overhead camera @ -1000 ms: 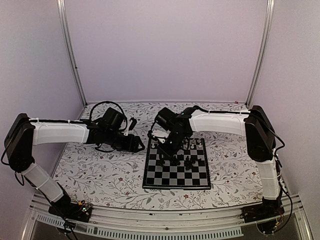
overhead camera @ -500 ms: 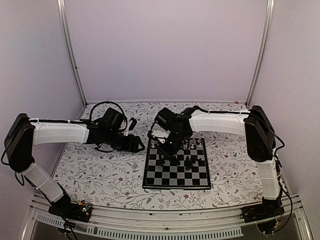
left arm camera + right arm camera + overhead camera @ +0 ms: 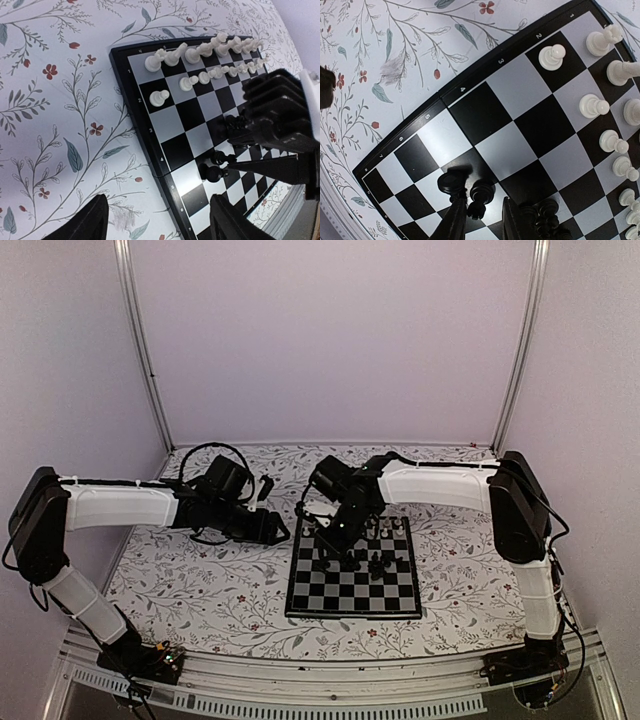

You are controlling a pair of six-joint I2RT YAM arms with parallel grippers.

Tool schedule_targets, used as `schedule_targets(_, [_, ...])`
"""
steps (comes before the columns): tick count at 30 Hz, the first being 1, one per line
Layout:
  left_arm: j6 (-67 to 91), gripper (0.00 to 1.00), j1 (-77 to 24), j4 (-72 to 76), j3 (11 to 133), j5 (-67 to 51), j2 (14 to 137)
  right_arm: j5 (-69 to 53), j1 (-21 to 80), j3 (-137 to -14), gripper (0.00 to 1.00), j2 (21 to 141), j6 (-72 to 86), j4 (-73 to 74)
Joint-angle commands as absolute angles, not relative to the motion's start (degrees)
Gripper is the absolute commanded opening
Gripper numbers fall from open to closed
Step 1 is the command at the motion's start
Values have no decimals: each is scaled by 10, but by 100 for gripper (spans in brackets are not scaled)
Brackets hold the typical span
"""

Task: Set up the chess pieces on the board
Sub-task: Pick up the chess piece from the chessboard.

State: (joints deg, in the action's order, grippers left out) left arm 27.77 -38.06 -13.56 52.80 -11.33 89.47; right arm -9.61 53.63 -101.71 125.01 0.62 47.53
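Note:
The board (image 3: 350, 590) lies on the floral table cover, right of centre. White pieces (image 3: 200, 50) stand in two rows along its far side, also in the right wrist view (image 3: 600, 105). A few black pieces (image 3: 377, 562) stand mid-board. My right gripper (image 3: 482, 222) hangs low over the board with its jaws slightly apart around one black piece (image 3: 482, 192). A second black piece (image 3: 452, 182) stands just outside its left finger (image 3: 454, 220). My left gripper (image 3: 157, 225) is open and empty over the board's left rim (image 3: 150, 150).
My right arm's gripper body (image 3: 280, 120) fills the right of the left wrist view, close to my left gripper. More black pieces (image 3: 542, 212) stand just right of my right fingers. Floral cover (image 3: 200, 590) surrounds the board.

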Motion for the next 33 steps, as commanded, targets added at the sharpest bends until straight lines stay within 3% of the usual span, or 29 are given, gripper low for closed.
schedule_targets(1, [279, 71, -374, -123, 523, -117, 886, -100, 540, -1013, 25, 1266, 7, 473])
schedule_targets(9, [274, 71, -372, -123, 529, -119, 891, -102, 540, -1014, 13, 1263, 6, 475])
schedule_targets(15, [270, 71, -370, -126, 534, -119, 894, -88, 540, -1032, 12, 1236, 6, 484])
schedule_targets(17, [269, 71, -369, -126, 535, -121, 896, -85, 540, -1039, 15, 1227, 6, 488])
schedule_targets(19, [269, 71, -368, -126, 535, -121, 897, -84, 540, -1042, 29, 1223, 6, 491])
schedule_targets(21, [270, 71, -367, -126, 536, -122, 898, -88, 540, -1038, 34, 1219, 7, 490])
schedule_targets(33, [272, 71, -367, -127, 535, -122, 897, -88, 540, -1015, 34, 1244, 6, 476])
